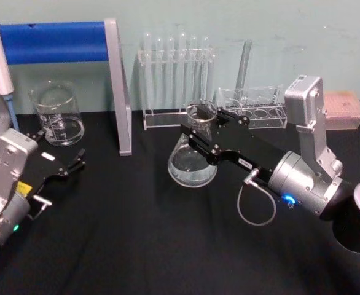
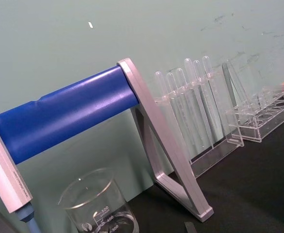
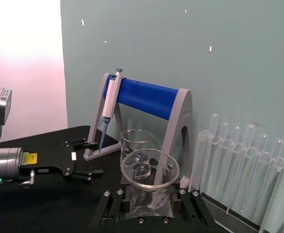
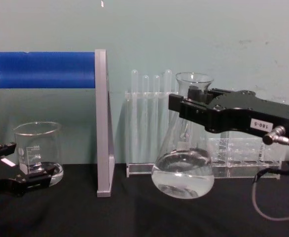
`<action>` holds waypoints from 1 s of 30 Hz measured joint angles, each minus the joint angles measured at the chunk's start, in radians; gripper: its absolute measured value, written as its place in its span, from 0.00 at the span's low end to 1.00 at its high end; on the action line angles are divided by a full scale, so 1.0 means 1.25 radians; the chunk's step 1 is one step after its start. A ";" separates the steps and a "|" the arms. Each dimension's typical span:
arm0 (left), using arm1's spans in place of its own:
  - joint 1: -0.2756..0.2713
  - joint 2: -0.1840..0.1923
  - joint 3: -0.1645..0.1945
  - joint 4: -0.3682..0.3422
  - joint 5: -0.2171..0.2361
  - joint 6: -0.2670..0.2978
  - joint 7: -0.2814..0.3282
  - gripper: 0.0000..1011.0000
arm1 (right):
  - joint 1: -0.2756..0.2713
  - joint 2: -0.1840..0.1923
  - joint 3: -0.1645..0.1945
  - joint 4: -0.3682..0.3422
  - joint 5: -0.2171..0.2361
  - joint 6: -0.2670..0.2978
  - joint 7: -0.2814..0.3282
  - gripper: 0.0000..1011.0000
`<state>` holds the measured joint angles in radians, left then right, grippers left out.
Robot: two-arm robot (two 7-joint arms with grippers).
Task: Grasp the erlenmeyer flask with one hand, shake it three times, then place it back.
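Well left of the flask (image 1: 192, 165), the left gripper (image 1: 75, 163) sits idle, its fingers spread and empty. A beaker (image 1: 58, 115) and a blue-barred stand (image 1: 118, 86) stand left of the flask. A rack of test tubes (image 1: 177, 67) is just behind it, probably near enough to be struck in shaking. The right gripper (image 1: 199, 128) is clenched on the flask's neck, leaving the liquid-filled base free. I cannot tell whether the base touches the table (image 1: 137, 246).

Right tool (image 1: 203, 121) and left tool (image 1: 78, 161) are black, wrists (image 1: 300, 178) silver, cable (image 1: 239, 206) grey.
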<state>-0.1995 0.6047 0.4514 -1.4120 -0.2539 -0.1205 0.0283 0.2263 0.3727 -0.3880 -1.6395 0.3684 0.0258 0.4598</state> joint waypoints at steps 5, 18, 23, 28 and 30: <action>0.000 0.000 0.000 0.000 0.000 0.000 0.000 0.99 | -0.001 0.004 0.000 0.000 0.005 -0.004 -0.015 0.45; 0.000 0.000 0.000 0.000 0.000 0.000 0.000 0.99 | -0.081 0.021 0.114 -0.052 -0.021 0.003 -0.165 0.45; 0.000 0.000 0.000 0.000 0.000 0.000 0.000 0.99 | -0.130 0.023 0.178 -0.081 -0.032 0.014 -0.220 0.45; 0.000 0.000 0.000 0.000 0.000 0.000 0.000 0.99 | -0.170 0.018 0.230 -0.106 -0.044 0.022 -0.264 0.45; 0.000 0.000 0.000 0.000 0.000 0.000 0.000 0.99 | -0.178 0.016 0.240 -0.110 -0.046 0.025 -0.269 0.45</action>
<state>-0.1995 0.6047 0.4514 -1.4120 -0.2539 -0.1205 0.0283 0.0036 0.3931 -0.0879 -1.7769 0.3112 0.0566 0.1231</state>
